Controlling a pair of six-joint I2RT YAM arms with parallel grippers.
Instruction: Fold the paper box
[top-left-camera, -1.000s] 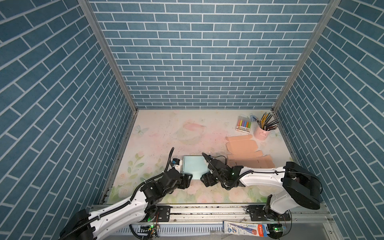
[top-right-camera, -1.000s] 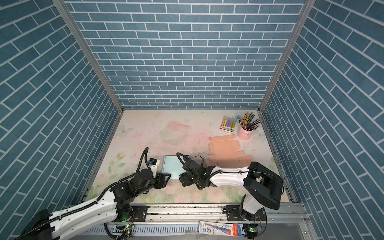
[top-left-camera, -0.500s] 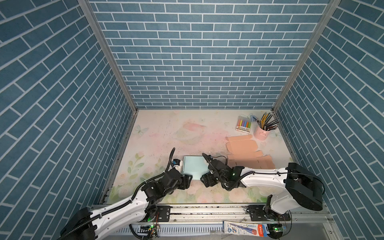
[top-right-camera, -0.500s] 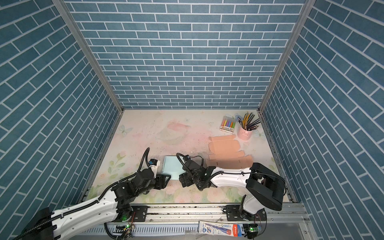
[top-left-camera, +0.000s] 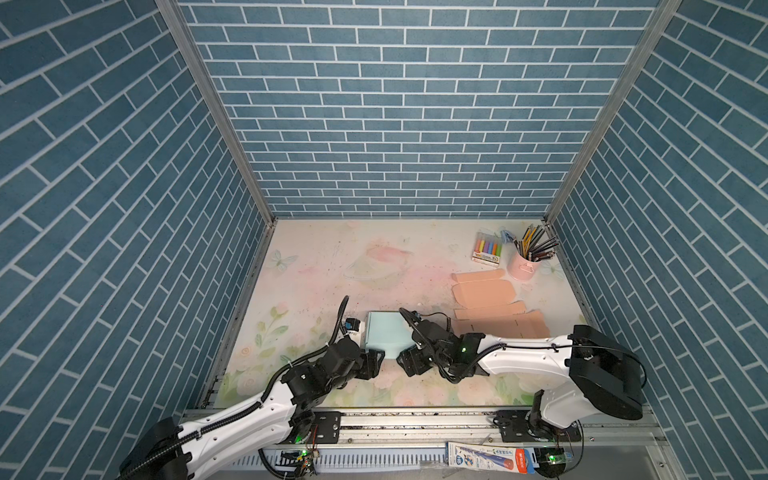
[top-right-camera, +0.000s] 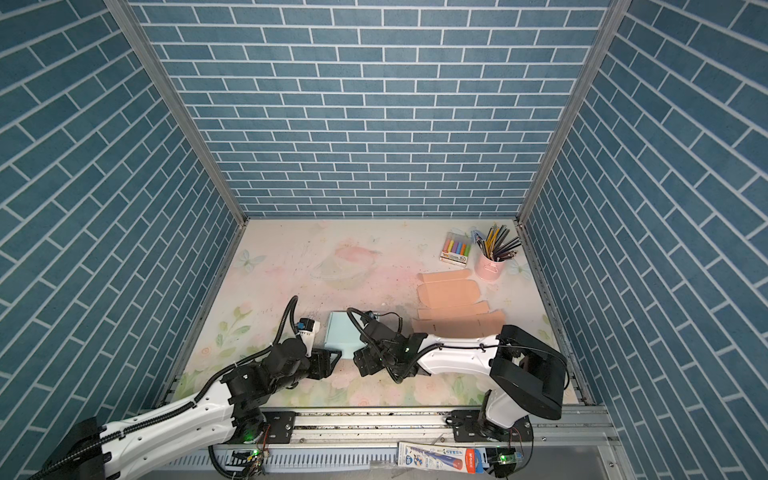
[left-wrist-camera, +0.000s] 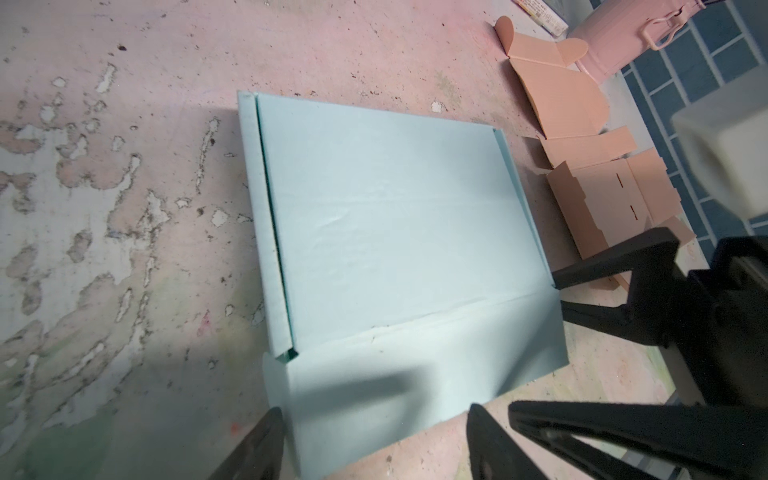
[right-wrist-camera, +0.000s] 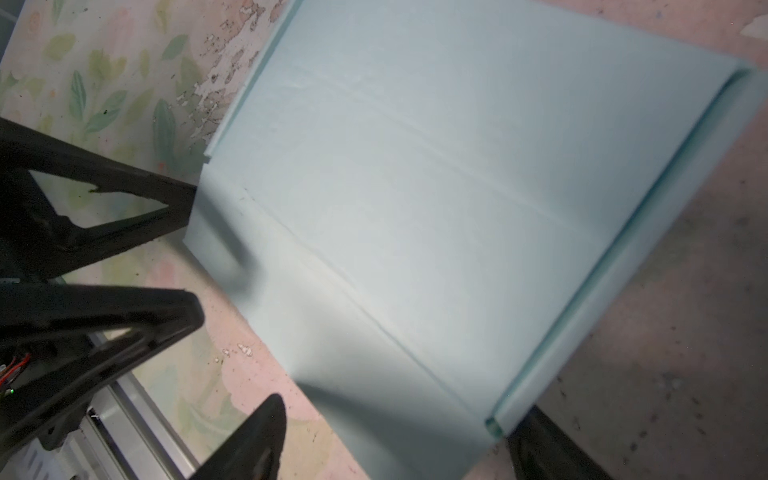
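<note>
Paper box (top-left-camera: 384, 334), pale blue, lies flat on the desk (top-left-camera: 316, 266), 2 side strips folded; left end effector (top-left-camera: 373, 365) and right end effector (top-left-camera: 405, 363) both gape apart.

A pale blue paper box (right-wrist-camera: 436, 187) lies flat and creased on the worn pink floral surface (right-wrist-camera: 665, 311), with a narrow strip folded along one edge. The right gripper (right-wrist-camera: 405, 405) holds its jaws wide apart, one on each side of the box's near flap. The left gripper (right-wrist-camera: 195, 257) stands at the box's edge, jaws also apart.
</note>
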